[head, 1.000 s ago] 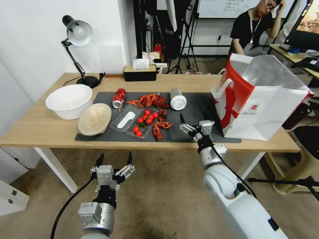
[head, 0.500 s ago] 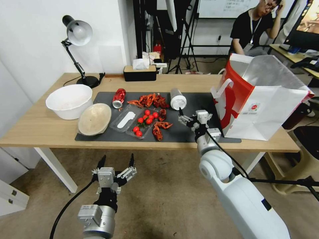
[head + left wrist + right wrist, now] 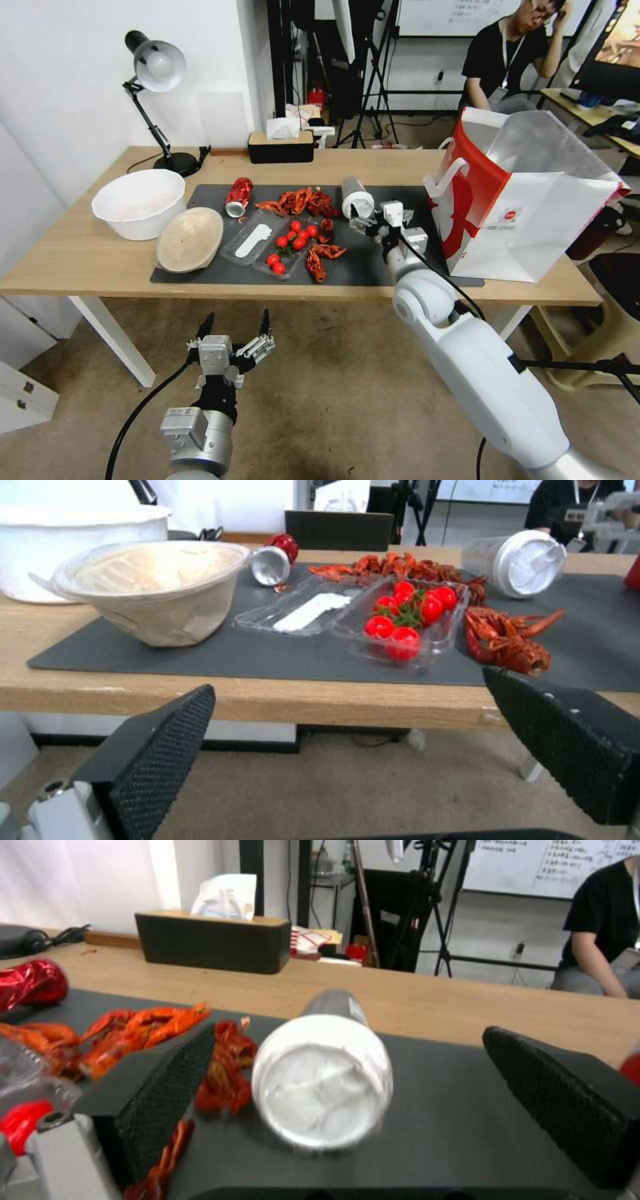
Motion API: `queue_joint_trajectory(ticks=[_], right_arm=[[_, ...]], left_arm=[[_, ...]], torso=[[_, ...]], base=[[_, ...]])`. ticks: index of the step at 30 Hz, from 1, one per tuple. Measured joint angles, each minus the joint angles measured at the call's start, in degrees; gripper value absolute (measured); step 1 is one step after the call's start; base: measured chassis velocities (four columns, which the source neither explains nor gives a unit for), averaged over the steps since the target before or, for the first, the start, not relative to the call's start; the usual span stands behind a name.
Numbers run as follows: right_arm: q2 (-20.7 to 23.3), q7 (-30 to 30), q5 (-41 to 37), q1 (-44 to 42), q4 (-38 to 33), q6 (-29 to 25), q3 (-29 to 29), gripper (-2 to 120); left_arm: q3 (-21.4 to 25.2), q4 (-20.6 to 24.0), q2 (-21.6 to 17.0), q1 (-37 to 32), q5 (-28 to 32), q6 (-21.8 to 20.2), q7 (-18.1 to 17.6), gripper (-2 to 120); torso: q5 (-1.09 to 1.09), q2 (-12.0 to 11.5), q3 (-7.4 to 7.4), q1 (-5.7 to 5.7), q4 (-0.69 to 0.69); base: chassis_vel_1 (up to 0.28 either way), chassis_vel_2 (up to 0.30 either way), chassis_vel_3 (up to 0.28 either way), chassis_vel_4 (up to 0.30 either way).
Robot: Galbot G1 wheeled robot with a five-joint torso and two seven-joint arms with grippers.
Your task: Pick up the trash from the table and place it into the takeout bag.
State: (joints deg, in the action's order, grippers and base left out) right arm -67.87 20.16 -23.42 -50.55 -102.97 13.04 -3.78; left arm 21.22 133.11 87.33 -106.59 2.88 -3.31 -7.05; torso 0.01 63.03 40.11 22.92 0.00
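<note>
Presently the right gripper sits low over the dark grey mat, jaws spread wide with nothing between them, facing the lid end of the white lidded cup. That cup lies on its side on the mat, at about 12 o'clock from the gripper and just beyond its fingertips; I cannot tell whether the nearer finger touches it.

Handling, as a judgement: the cup looks thin-walled and light, probably near empty. Being round and on its side, it is likely to roll if nudged, and hard closure could buckle it. The sound hold appears to be across the barrel just behind the lid rim, where the wall is stiffest.

Crayfish shells lie at roughly 9 o'clock from the cup, near it. A clear tray of cherry tomatoes, a crushed red can and a shallow beige bowl sit further along the mat in that direction.

The takeout bag stands upright and open at the gripper's 3 o'clock, near the table edge, foil lining showing.

The left gripper hangs just in front of the table's front edge, a little above the tabletop, jaws apart and empty.

Surface: light wood, flat, with a desk lamp, a white bowl and a tissue box towards the far side. Tripods and a seated person occupy the room behind.
</note>
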Motion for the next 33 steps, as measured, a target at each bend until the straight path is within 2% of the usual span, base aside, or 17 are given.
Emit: queue_joint_trajectory(ticks=[18, 33], right_arm=[[0.2, -0.5, -4.1, 13.2, 8.4, 6.1, 4.7, 100], [0.5, -7.2, -7.2, 22.1, 19.9, 9.1, 8.3, 100]], left_arm=[[0.8, -0.8, 0.4, 1.4, 0.3, -0.4, -0.1, 100], [0.8, -1.4, 0.2, 1.9, 0.7, -0.4, -0.3, 100]], torso=[[0.00, 0.0, 0.00, 0.00, 0.00], [-0.01, 0.0, 0.00, 0.00, 0.00]], base=[[0.000, 0.000, 0.000, 0.000], [0.000, 0.000, 0.000, 0.000]])
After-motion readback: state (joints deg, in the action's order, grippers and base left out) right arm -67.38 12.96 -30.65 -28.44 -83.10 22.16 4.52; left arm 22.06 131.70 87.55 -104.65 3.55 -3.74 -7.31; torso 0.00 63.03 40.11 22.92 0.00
